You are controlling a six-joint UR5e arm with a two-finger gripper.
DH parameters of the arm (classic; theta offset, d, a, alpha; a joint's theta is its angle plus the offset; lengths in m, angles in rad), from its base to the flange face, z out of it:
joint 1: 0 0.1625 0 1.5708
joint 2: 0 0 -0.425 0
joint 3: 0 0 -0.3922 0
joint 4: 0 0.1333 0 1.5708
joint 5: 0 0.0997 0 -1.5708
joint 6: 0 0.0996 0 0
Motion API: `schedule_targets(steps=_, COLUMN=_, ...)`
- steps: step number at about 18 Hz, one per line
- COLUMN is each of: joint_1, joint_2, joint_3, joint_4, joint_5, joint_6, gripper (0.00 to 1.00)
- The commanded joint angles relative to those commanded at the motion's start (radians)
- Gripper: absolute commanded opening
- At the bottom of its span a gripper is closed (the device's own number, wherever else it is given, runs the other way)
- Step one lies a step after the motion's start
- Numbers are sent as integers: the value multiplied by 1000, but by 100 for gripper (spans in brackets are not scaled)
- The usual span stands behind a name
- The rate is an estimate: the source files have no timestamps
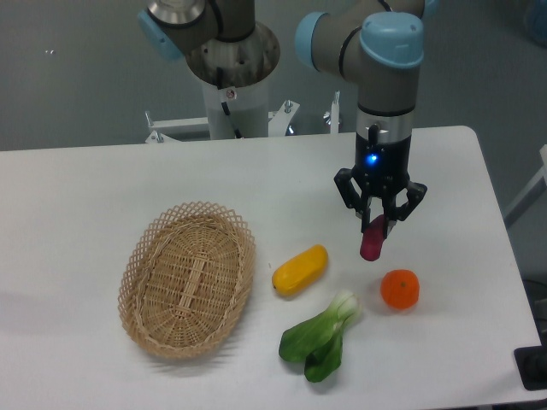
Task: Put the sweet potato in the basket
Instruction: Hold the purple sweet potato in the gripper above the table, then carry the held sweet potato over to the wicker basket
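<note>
Nearest us lies one bok choy (323,339) on the counter (77,188), beside one orange (399,289) and one yellow vegetable (300,270). We see the end effector (377,225) closed on the one sweet potato (372,241), which hangs down well above the counter, right of the yellow vegetable. We judge the pickup done; carry and release remain. One basket (137,256) sits well left, nothing inside.
</note>
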Motion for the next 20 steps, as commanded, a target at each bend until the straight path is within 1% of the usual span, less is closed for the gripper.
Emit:
schedule_targets(steps=2, joint_1=-2, joint_2=0, joint_3=-5, joint_4=8, joint_5=0, joint_6=-21, gripper=19)
schedule_targets(steps=4, joint_1=-8, joint_2=-2, joint_3=12, joint_4=2, joint_5=5, joint_6=-26, gripper=19)
schedule_targets(steps=8, joint_1=-11, joint_2=-3, joint_3=15, joint_4=2, joint_5=6, joint_6=-44, gripper=19)
schedule_targets(steps=10, joint_1=-32, joint_2=17, joint_3=18, joint_4=2, joint_5=6, joint_6=-80, gripper=19)
schedule_targets(steps=13, joint_1=-92, joint_2=50, joint_3=15, joint_4=2, joint_5=6, joint_6=-225, gripper=19)
schedule_targets(steps=16, joint_1=-179, joint_2=81, joint_3=11, joint_4=15, joint_5=27, joint_6=-388, gripper=19)
schedule_targets(steps=18, joint_1=-248, joint_2=87, joint_3=12, joint_4=15, joint_5=90, joint_6=-439, gripper=19)
schedule_targets(steps=20, joint_1=-328, joint_2=84, joint_3=2, joint_4=14, joint_5=181, joint_6=-481, gripper=19)
